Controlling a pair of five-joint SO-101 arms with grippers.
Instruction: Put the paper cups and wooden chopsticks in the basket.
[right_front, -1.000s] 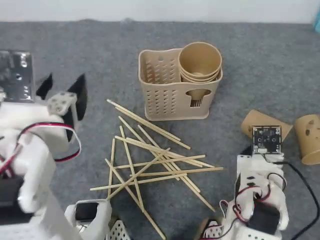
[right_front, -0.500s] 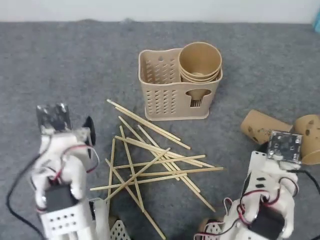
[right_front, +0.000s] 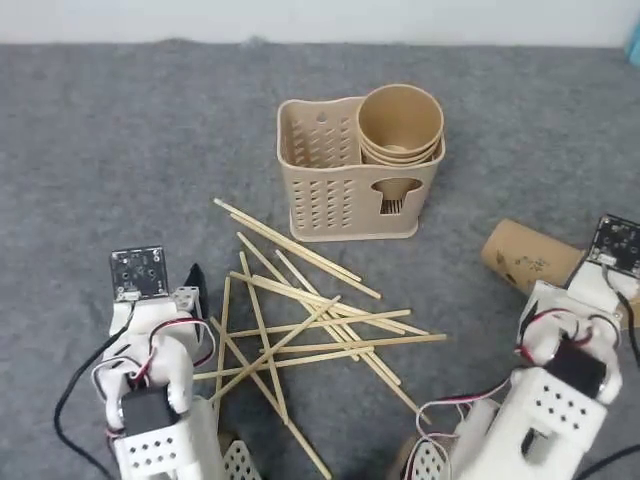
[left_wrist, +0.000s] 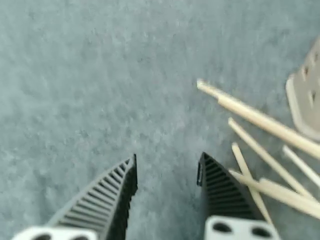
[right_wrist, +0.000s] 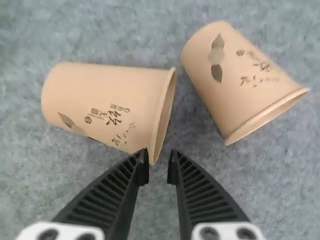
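The beige basket (right_front: 330, 190) stands upright at the middle back, with stacked paper cups (right_front: 400, 120) in its right compartment. Several wooden chopsticks (right_front: 300, 320) lie crossed on the carpet in front of it. My left gripper (left_wrist: 166, 172) is open and empty, low over bare carpet just left of the chopsticks (left_wrist: 260, 120). Two paper cups lie on their sides at the right, one (right_wrist: 105, 112) with its rim beside the other (right_wrist: 245, 95). My right gripper (right_wrist: 157, 160) is open by a narrow gap, its tips at the first cup's rim, holding nothing.
Grey carpet (right_front: 120, 130) covers the whole table, with free room left and right of the basket. A corner of the basket (left_wrist: 305, 95) shows beyond the chopsticks in the left wrist view. One lying cup (right_front: 525, 257) sits just left of the right arm's wrist camera (right_front: 617, 243).
The left arm has dropped from high at the left edge and come in low beside the chopsticks. The right arm has swung right, over the lying cups. Cups, chopsticks and basket have not moved.
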